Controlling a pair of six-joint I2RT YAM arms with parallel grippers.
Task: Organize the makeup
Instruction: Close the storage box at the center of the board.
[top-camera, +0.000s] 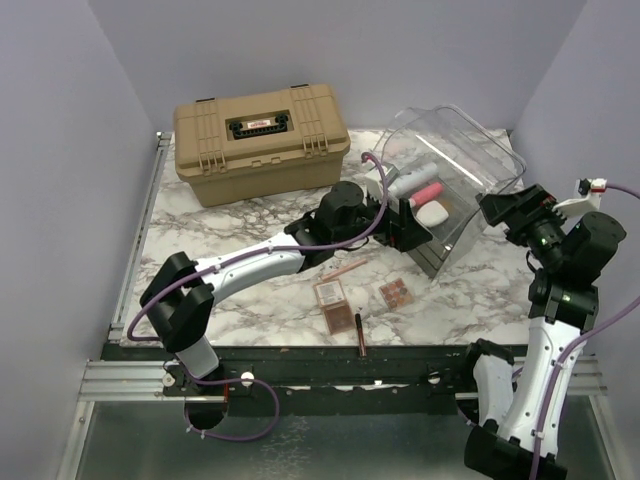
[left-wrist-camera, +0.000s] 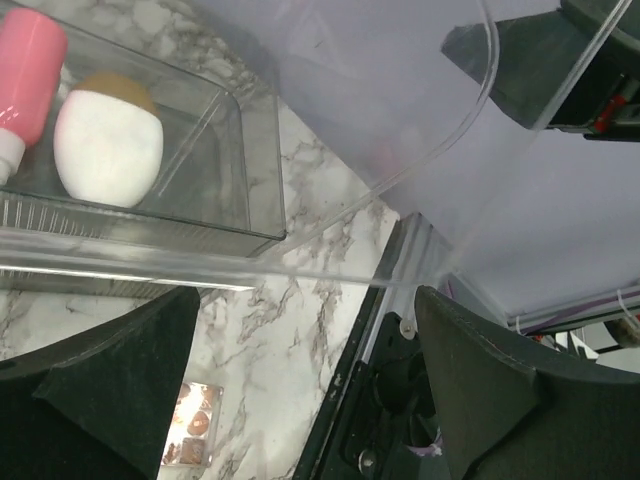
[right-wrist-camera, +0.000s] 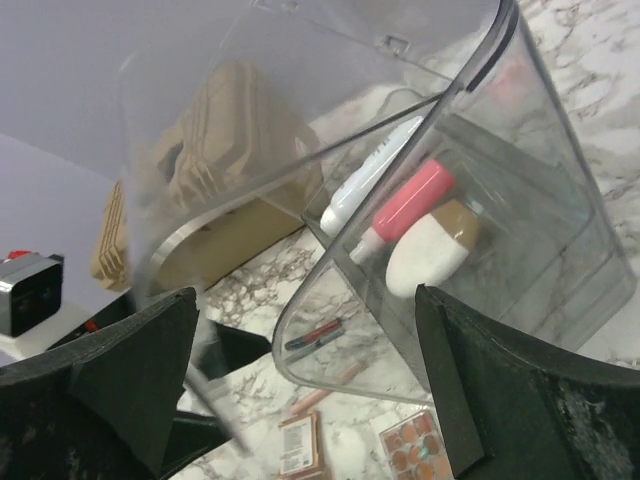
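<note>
Sorting is partly done. Inside the clear bin (top-camera: 470, 150), upper right of centre in the overhead view, three pieces are lying together: white tube (top-camera: 404, 183), pink tube (top-camera: 426, 191) and white oval piece (top-camera: 433, 213). The bin's curved lid is standing raised. The tan case (top-camera: 260, 140) is sitting shut at upper left, well apart from the work.

Out on the marble table (top-camera: 220, 230), just below centre, two eyeshadow palettes (top-camera: 330, 292) are lying flat and close together. A dark pencil (top-camera: 359, 335) is lying near the table's lower edge, and a paler pencil (top-camera: 347, 267) is lying just beside the left arm's wrist.

The left gripper (top-camera: 408, 228) is hovering at the bin's front edge with its jaws spread wide and nothing held. The right gripper (top-camera: 497, 207) is pointing at the bin's right side, likewise released and empty. I cannot tell whether it is touching the plastic.

As I read it, the arms are sitting between picks, with the loose table items waiting. The next move is probably calling for one arm to drop toward the palettes. These are thin and flat, so the fingers will be needing a low pinch across opposite edges. The lid is also needing to stay up for the drop.
</note>
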